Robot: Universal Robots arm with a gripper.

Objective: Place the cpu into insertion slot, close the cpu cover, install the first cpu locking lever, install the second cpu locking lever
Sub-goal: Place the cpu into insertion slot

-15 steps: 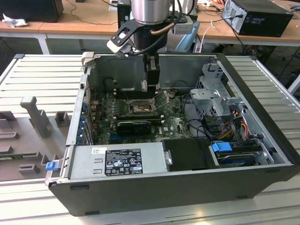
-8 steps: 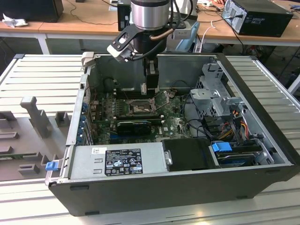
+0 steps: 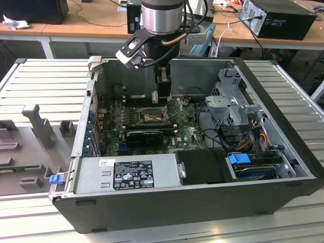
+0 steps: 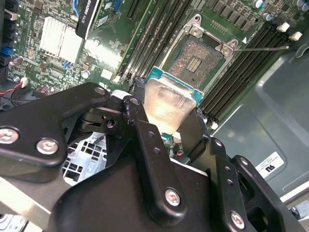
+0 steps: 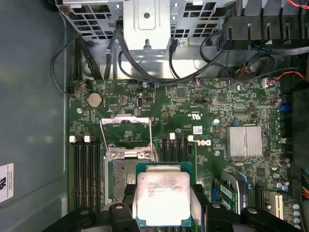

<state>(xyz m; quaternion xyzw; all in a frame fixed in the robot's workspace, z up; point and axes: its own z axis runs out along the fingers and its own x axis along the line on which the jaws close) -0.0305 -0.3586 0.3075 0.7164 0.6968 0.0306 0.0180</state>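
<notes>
My gripper [image 4: 166,113] is shut on the cpu [image 4: 170,96], a flat square chip with a pale silvery face and a green edge. In the first wrist view the cpu [image 5: 163,197] hangs beside and partly over the insertion slot [image 5: 118,176], a dark square socket on the green board. The cpu cover [image 5: 126,121], a thin silvery frame, stands swung open at the slot's far side. In the exterior view the gripper [image 3: 162,97] hovers inside the case just above the insertion slot [image 3: 150,116]. A thin wire lever [image 4: 260,47] sticks out beside the insertion slot [image 4: 197,57].
The open computer case [image 3: 283,106] encloses the work. Black memory slots [image 5: 87,174] flank the socket, and a silver heatsink [image 5: 245,141] sits further along the board. Cables and a metal drive cage [image 5: 149,29] lie beyond. A power supply [image 3: 126,174] fills the case's near side.
</notes>
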